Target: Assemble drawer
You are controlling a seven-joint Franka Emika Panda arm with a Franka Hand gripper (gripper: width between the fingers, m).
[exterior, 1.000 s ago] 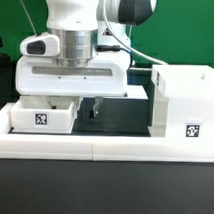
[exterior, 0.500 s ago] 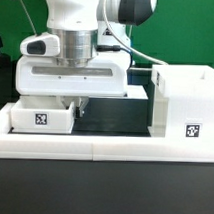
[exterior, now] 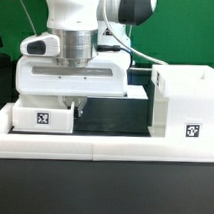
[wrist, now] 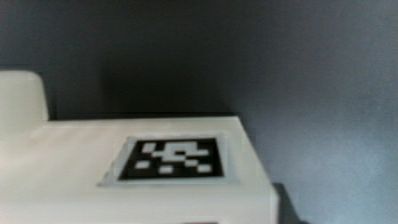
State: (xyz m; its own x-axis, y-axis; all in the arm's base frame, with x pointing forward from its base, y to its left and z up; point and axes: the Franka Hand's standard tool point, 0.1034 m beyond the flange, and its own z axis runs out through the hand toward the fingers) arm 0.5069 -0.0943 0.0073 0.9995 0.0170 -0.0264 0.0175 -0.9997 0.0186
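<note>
A small white open-topped tray (exterior: 41, 119) with a square tag stands at the exterior view's left on the black table. My gripper (exterior: 73, 107) comes straight down at the tray's right wall, and one dark finger (exterior: 78, 107) presses against that wall; the other finger shows partly, inside the tray. The jaws look shut on the wall. The tall white drawer housing (exterior: 186, 93) stands at the exterior view's right. In the wrist view the tray (wrist: 71, 150) and its tag (wrist: 175, 160) fill the near part; no fingers show there.
A second white part (exterior: 137, 96), perhaps the other tray, sits behind, between my hand and the housing. The low white border wall (exterior: 94, 145) runs along the front. Black table (exterior: 115, 117) shows between the tray and the housing.
The finger outside the tray has moved toward the exterior view's left, up to the tray's right wall, while the hand stayed in place: the jaws have closed. The tray has shifted slightly to the right.
</note>
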